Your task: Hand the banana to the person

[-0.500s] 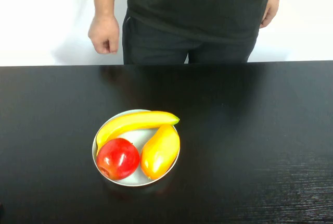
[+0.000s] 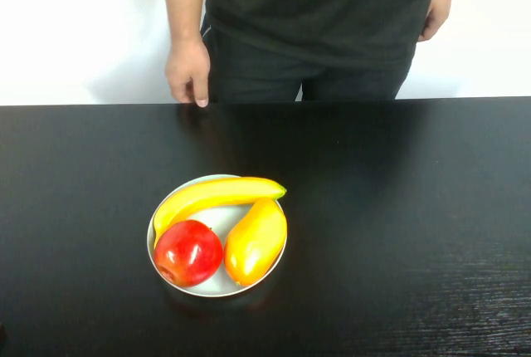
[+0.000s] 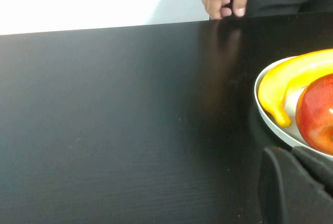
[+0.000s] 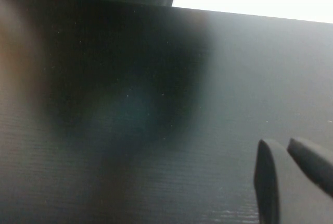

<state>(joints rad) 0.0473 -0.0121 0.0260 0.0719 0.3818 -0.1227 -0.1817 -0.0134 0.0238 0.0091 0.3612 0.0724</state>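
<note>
The banana [image 2: 217, 194] lies along the far side of a white plate [image 2: 217, 288] near the table's middle, its greenish tip pointing right. It also shows in the left wrist view [image 3: 283, 86]. The person [image 2: 315, 8] stands behind the far edge, one hand [image 2: 189, 70] down at the edge with a finger pointing at the table. Neither gripper shows in the high view. My left gripper [image 3: 289, 153] is shut and empty, well above the table just short of the plate [image 3: 268, 122]. My right gripper [image 4: 281, 143] is shut and empty over bare table.
A red apple [image 2: 188, 251] and a plump orange-yellow mango [image 2: 255, 241] share the plate with the banana, on its near side. The apple [image 3: 318, 112] lies closest to my left gripper. The black table [image 2: 398, 207] runs wide on both sides.
The person's hand on the left has moved right and down to the table's far edge, its fist opened to a pointing finger. The fruit and plate have not moved.
</note>
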